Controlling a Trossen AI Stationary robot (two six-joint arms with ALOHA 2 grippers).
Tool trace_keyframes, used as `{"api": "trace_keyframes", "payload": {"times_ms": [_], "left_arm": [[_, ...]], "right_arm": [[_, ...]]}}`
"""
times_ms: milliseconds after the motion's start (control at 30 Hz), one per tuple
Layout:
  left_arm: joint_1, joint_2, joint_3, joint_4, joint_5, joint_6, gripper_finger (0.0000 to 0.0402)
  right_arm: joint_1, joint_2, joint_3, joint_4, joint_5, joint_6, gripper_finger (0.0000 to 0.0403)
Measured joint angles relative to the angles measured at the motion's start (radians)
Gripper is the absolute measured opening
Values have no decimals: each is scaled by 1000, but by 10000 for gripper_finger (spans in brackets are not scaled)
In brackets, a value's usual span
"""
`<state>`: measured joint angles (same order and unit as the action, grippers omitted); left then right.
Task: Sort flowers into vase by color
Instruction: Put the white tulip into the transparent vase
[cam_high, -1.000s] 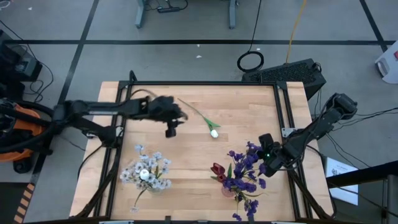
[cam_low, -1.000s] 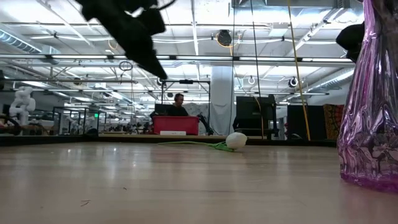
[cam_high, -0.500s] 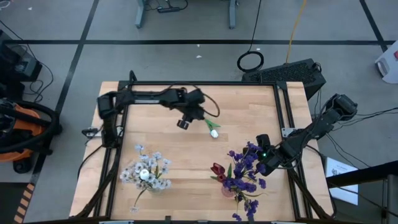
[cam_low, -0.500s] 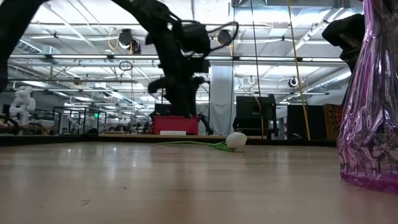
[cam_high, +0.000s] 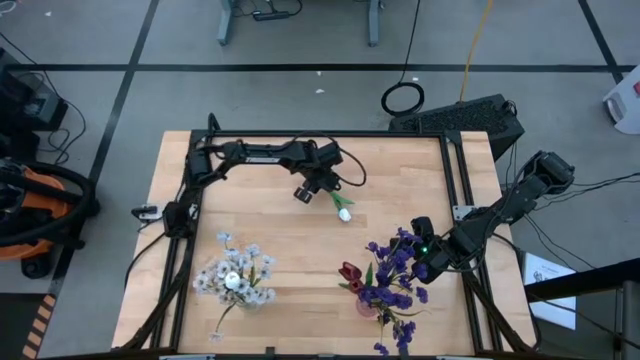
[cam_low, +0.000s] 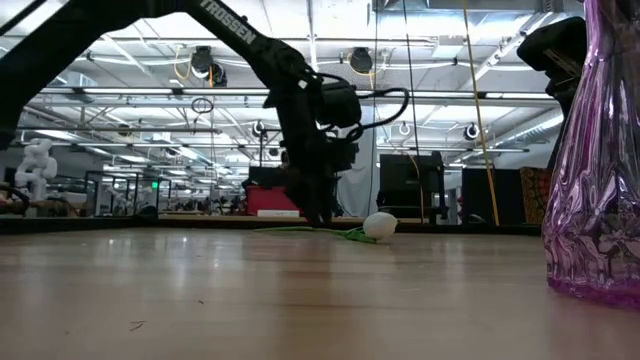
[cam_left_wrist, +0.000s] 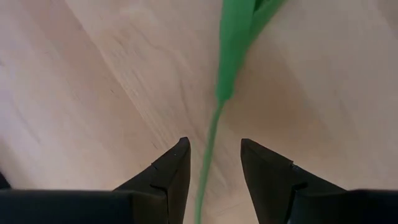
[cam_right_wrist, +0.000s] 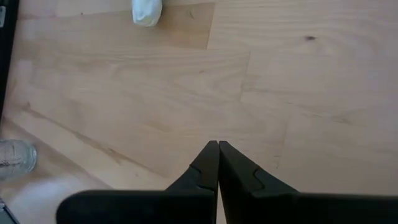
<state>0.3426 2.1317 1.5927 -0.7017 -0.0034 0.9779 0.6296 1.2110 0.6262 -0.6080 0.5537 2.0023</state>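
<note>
A white tulip (cam_high: 344, 213) lies flat on the wooden table, its thin green stem (cam_left_wrist: 210, 146) running toward the far left; its head also shows in the low view (cam_low: 380, 225). My left gripper (cam_high: 305, 193) stands open just above the table, pointing steeply down. One finger is on each side of the stem (cam_left_wrist: 214, 155), and neither touches it. My right gripper (cam_high: 424, 262) is shut and holds nothing, right beside the purple vase (cam_low: 600, 180), which holds purple sprigs (cam_high: 392, 275) and a dark red tulip (cam_high: 349, 272).
A clear vase (cam_high: 235, 283) with white and pale-blue blossom clusters stands near the front left; it also shows in the right wrist view (cam_right_wrist: 15, 155). A black frame (cam_high: 330, 135) runs around the table top. Bare wood lies between the two vases and the tulip.
My left gripper has swung toward the table's right, over to the white tulip's stem. It has come down close to the table and rolled about its own axis, so its fingers now straddle the stem. The tulip has not moved.
</note>
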Motion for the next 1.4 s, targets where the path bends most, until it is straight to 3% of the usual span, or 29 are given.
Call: {"api": "trace_keyframes", "payload": {"times_ms": [267, 367, 500, 567, 733, 833, 933, 1200, 1300, 1400], "left_arm": [[10, 34, 6, -51, -7, 51, 140], [9, 37, 6, -92, -5, 51, 110], [8, 36, 7, -156, -5, 41, 39], [4, 36, 7, -187, -7, -16, 13], [2, 21, 4, -311, 13, -240, 8], [2, -13, 3, -386, 99, -364, 6], [-1, -78, -15, -385, 181, -482, 4], [-71, -430, -269, -163, 186, -850, 3], [-133, -586, -396, -64, 132, -1027, 2], [-224, -743, -489, -5, 7, -1190, 2]], "right_arm": [[0, 0, 0, 1, 0, 1, 0], [0, 0, 0, 1, 3, 0, 0], [0, 0, 0, 1, 9, 0, 0], [0, 0, 0, 1, 33, -2, 0], [0, 0, 0, 1, 81, -31, 0], [0, 0, 0, 2, 80, -58, 0], [0, 0, 0, 6, 80, -92, 0], [3, -1, 0, 24, 67, -196, 0], [7, -1, 0, 49, 67, -247, 0], [7, -1, 0, 76, 66, -301, 0]]}}
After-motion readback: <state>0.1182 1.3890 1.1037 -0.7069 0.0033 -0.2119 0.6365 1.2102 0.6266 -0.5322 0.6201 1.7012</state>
